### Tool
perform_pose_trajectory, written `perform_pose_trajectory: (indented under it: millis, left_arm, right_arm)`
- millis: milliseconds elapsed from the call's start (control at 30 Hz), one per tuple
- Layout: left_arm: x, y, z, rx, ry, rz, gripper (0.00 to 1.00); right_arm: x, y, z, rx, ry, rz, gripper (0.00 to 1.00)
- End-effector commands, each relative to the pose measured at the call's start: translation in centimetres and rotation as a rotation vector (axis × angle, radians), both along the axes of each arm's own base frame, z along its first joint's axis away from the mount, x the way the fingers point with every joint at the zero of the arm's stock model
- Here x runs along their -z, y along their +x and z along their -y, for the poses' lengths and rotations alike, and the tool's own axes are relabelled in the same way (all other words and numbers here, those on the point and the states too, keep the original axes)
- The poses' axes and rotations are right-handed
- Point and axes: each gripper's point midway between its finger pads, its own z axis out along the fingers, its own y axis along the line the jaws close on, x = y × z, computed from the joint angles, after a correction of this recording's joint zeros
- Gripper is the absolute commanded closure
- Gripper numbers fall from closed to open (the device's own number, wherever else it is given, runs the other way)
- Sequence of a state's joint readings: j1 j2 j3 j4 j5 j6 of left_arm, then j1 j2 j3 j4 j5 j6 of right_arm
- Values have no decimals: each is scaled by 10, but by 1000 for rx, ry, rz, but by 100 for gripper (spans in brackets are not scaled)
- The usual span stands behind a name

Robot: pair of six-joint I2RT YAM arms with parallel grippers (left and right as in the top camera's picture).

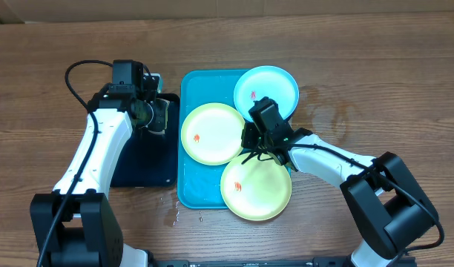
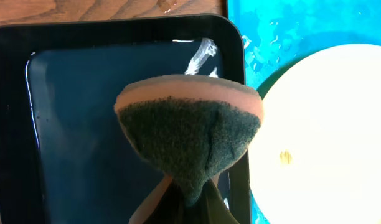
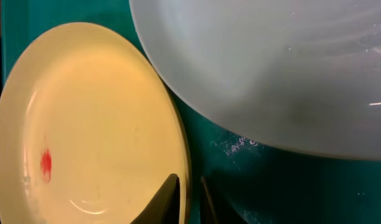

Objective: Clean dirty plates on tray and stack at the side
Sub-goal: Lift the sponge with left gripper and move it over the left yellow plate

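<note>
The right hand (image 3: 189, 202) has its two fingers on either side of the rim of the left yellow-green plate (image 1: 212, 133) (a red smear is on it). Whether they really pinch it, I cannot tell. This plate, the cyan plate (image 1: 266, 90) just beside it and the other yellow-green plate (image 1: 255, 189) lie on the blue tray (image 1: 191, 182). The left hand (image 2: 184, 208) is clenched on a sponge (image 2: 190, 134) over the wet black tray (image 2: 10, 124).
</note>
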State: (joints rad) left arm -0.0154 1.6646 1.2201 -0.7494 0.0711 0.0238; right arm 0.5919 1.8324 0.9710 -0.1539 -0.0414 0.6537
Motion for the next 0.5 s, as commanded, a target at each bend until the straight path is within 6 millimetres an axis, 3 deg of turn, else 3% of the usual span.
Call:
perform_pose_trajectory:
  millis: [0,267,467]
  left_arm:
    - [-15,8,7,37,-9,48,96]
    - [-26,0,80,181,-255,43,96]
    - [-17,-6,107,179,-275,13,96]
  right_arm:
    - [-1,0,-2,-3,6,5,90]
    - [-1,-1,-2,-5,6,0,91]
    - [0,-2,-2,-6,4,-3,91]
